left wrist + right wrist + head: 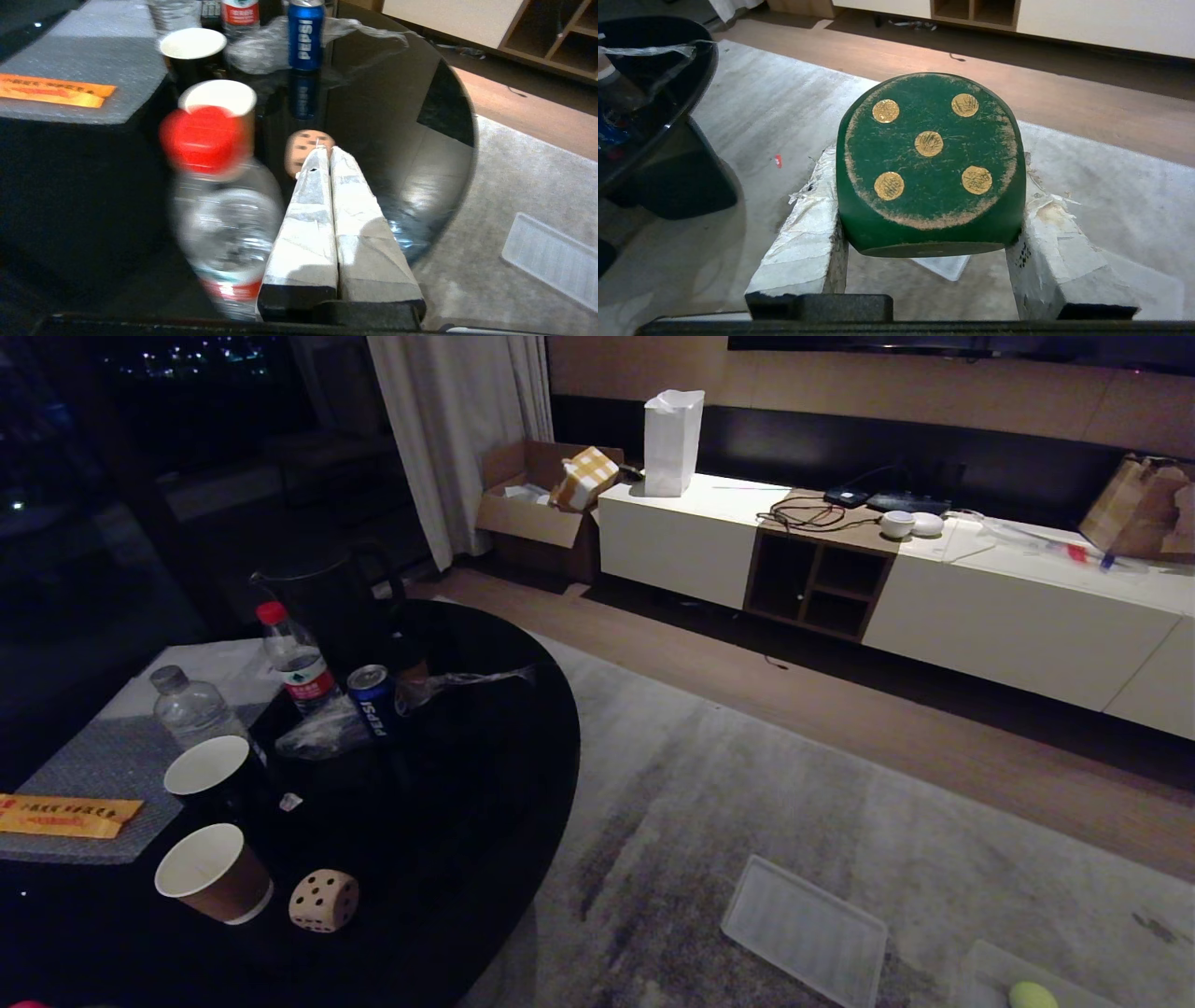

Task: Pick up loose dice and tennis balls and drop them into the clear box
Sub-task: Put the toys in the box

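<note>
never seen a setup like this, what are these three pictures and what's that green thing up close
They come from one two-armed robot on wheels. The wide picture is from its head camera: a black round table carries a beige die, two paper cups, water bottles and a Pepsi can. On the carpet lie a flat ribbed lid and, at the bottom corner, the clear box with a tennis ball inside.

The other two pictures come from cameras on the wrists, looking along the taped fingers. The left gripper is shut and empty, above the table. The right gripper holds the green thing: a dark green die with gold pips.
</note>
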Controlling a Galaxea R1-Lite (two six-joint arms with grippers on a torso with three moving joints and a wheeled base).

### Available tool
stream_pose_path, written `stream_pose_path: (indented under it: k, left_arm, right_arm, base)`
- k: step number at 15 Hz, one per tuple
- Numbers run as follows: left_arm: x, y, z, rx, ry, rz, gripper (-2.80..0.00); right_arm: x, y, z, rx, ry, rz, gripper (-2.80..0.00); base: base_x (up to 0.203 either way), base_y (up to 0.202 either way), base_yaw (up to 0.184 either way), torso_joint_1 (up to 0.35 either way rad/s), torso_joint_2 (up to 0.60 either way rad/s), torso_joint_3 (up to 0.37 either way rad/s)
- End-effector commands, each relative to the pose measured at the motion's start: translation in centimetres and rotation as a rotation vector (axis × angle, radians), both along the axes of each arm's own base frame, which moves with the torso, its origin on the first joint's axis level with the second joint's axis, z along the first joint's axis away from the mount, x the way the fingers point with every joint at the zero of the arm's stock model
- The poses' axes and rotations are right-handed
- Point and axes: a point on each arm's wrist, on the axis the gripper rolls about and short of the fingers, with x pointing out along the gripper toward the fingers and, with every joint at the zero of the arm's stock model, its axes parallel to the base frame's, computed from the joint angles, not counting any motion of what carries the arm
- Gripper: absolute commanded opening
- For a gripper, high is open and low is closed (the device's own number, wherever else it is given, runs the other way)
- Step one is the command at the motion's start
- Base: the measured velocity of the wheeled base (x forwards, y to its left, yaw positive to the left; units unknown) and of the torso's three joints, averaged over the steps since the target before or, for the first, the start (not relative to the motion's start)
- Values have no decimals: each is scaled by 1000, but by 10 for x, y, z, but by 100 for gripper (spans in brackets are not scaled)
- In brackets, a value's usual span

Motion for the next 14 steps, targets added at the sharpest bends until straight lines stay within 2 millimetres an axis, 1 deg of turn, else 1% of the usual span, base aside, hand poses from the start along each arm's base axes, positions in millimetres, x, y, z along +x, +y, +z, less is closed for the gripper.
stream_pose_path:
  k: [1, 11, 12, 14]
  left_arm:
    - [0, 0, 0, 0, 3, 2, -280]
    - [0, 0, 0, 5, 3, -1, -280]
    - [0, 0, 0, 3, 3, 1, -280]
    - [0, 0, 0, 5, 3, -2, -280]
  right_arm:
    - [1, 0, -3, 1, 12, -1, -280]
    - [1, 0, -3, 1, 13, -1, -280]
    - [1, 0, -3, 1, 13, -1, -280]
    - [1, 0, -3, 1, 13, -1, -280]
  base:
    - [0, -189, -2, 3, -2, 2]
    - [0, -180, -2, 2, 3, 1]
    - [0, -123, -1, 5, 4, 1]
    - [0, 0, 0, 0, 0, 0]
